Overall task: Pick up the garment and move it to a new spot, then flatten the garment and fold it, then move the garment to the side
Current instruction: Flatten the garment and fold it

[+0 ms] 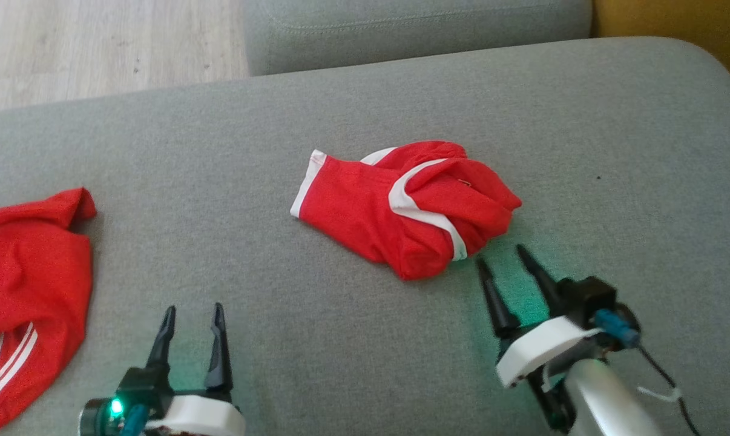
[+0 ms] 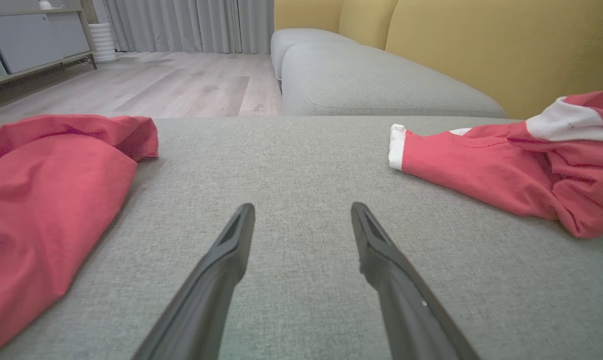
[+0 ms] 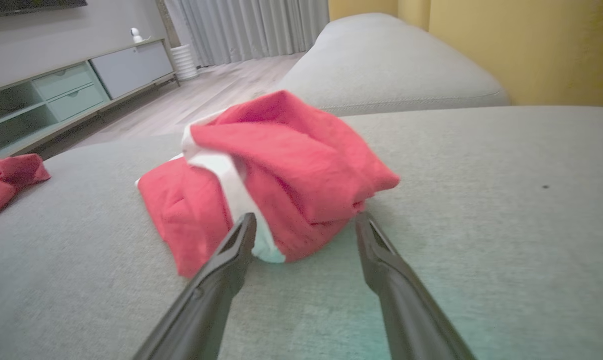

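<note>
A crumpled red garment (image 1: 401,203) with white trim lies bunched in the middle of the grey sofa cushion (image 1: 250,151). My right gripper (image 1: 503,254) is open just in front of its near right edge, fingertips a short way from the cloth. In the right wrist view the garment (image 3: 281,175) sits right beyond the open right gripper (image 3: 305,220), untouched. My left gripper (image 1: 192,310) stands open at the lower left, over bare cushion, empty. The left wrist view shows the garment (image 2: 506,165) off to the right of the left gripper (image 2: 302,209).
A second red garment with white stripes (image 1: 29,290) lies at the cushion's left edge. Another grey cushion (image 1: 413,30) sits beyond, with wooden floor (image 1: 98,48) at the far left and a yellow backrest (image 2: 481,45) behind.
</note>
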Tool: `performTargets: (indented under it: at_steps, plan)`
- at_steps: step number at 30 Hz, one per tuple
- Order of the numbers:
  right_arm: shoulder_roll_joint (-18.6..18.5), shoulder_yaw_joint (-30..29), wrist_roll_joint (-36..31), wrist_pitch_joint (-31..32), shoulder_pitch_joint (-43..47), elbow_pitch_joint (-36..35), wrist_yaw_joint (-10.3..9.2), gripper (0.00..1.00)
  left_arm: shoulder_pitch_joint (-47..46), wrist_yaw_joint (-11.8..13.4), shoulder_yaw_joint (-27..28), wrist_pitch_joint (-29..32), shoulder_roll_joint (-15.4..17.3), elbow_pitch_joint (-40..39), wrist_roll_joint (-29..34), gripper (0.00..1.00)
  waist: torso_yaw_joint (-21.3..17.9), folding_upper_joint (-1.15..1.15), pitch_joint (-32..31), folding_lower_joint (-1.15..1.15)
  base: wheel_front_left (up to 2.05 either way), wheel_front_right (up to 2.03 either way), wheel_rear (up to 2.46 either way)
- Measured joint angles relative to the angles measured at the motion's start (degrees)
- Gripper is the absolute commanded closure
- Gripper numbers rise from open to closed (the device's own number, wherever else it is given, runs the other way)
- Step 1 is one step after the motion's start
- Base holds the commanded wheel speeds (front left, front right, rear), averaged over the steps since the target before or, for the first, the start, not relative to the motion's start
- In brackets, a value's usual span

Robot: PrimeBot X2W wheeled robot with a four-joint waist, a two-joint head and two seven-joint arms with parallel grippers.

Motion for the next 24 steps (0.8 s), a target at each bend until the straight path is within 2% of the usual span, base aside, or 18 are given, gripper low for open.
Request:
performTargets:
  at_steps: [6,17,24]
  plan:
    - [0.00,5.86,1.15,0.00,-2.04,3.97,0.00,0.00,-1.44,0.00,-3.49,0.00,-0.05,0.96,-1.52,0.00,1.55,0.00,1.58,0.01,0.00,0.00,0.00]
    - [-0.01,3.21,0.16,0.00,-4.96,5.58,0.00,0.00,-2.72,0.52,-5.83,0.00,-0.07,1.43,-1.92,0.00,5.03,0.00,4.40,0.01,0.00,0.00,0.00]
    - [-0.01,3.71,2.49,0.00,-4.95,0.68,0.00,0.00,-3.40,0.57,-6.31,0.00,-0.07,1.41,-2.48,0.00,5.09,0.00,5.46,0.01,0.00,0.00,0.00]
